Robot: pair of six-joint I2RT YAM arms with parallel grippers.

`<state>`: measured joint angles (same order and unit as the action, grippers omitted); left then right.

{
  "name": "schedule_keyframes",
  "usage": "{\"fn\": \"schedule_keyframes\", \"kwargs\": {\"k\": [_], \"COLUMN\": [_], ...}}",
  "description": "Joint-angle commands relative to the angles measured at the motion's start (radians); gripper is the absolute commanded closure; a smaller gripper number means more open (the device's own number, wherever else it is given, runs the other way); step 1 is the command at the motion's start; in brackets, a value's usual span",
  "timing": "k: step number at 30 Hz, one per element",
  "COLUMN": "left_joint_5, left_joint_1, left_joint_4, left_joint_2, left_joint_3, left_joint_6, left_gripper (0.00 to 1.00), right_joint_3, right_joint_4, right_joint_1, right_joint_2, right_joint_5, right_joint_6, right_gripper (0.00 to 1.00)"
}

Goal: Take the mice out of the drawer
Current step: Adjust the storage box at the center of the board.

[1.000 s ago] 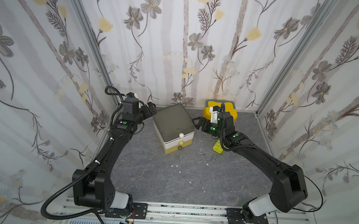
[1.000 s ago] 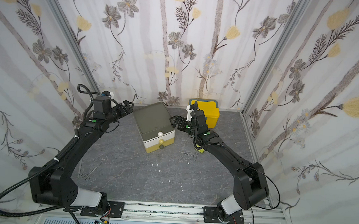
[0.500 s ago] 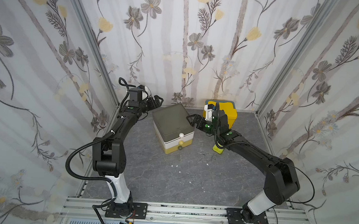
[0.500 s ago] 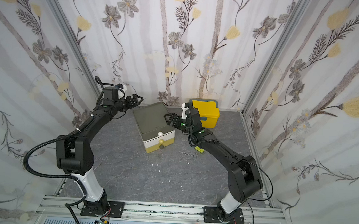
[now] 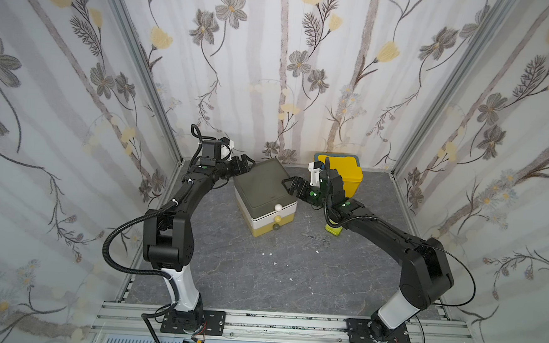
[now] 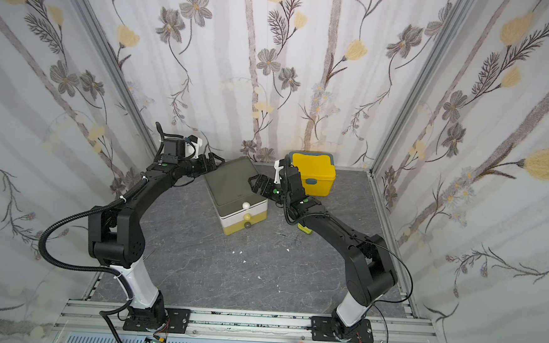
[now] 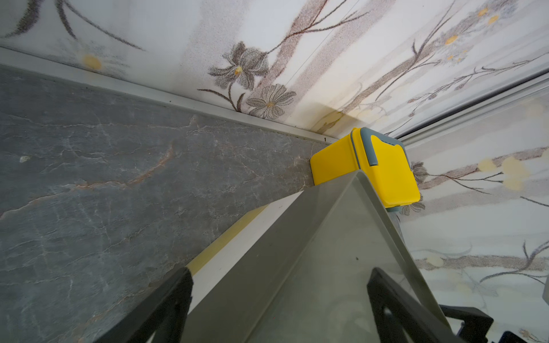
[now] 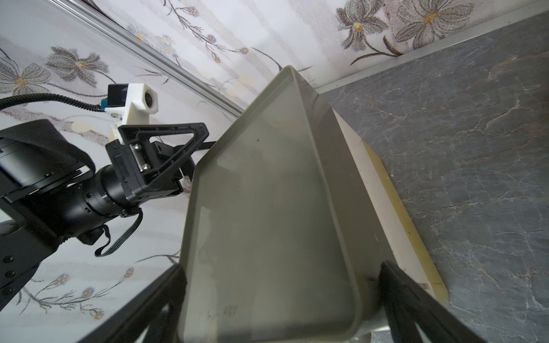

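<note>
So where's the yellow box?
In both top views the yellow box sits by the back wall, right of the drawer unit, near the right gripper.

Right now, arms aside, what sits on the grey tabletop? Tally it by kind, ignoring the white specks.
Drawer unit: 1
Yellow box: 1
Lime-green item, partly hidden: 1
Thin metal tool: 1
Mice in view: 0
Total: 4

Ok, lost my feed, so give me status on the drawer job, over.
Left pincer open at drawer unit's back corner, right pincer open at its right edge. Unit shut, no mice visible. Scissors lie nearby, not blocking.
</note>
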<state>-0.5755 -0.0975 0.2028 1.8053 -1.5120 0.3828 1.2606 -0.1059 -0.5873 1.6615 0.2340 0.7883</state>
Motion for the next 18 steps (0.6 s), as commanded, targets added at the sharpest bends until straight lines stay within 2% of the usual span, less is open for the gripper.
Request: {"fn": "schedule_keyframes", "kwargs": {"k": [1,9,12,16,18], "left_joint_5": [-0.05,0.015,0.022,0.025,0.032], "left_joint_1": [-0.021,-0.053,-0.054,-0.06,-0.065], "left_joint_4": [0.03,0.018,-0.008,-0.037,-0.042], "left_joint_2": [-0.043,-0.184,-0.235,-0.275,-0.29], "left_joint_3": [0.041,0.202,0.271,0.325,0.338], "left_joint_6": [-0.001,0.011,0.025,0.045,0.048], "left_gripper": [0.07,0.07,0.07,0.07,0.07], "right_joint_3": [0.007,-0.035,-0.083,-0.127,-0.136], "right_joint_4": [0.03,0.11,0.125,0.135,0.114], "right_joint_1": [-0.002,0.046,0.074,0.087,0.08], "right_joint_2": [-0.002,-0.059,-0.14,-0.182,-0.184], "right_joint_5": [-0.039,-0.089,-0.095,-0.046,0.016], "right_joint_6": [0.017,0.02,0.024,0.029,0.038], "right_gripper": [0.01,0.01,0.01,0.01,0.0]}}
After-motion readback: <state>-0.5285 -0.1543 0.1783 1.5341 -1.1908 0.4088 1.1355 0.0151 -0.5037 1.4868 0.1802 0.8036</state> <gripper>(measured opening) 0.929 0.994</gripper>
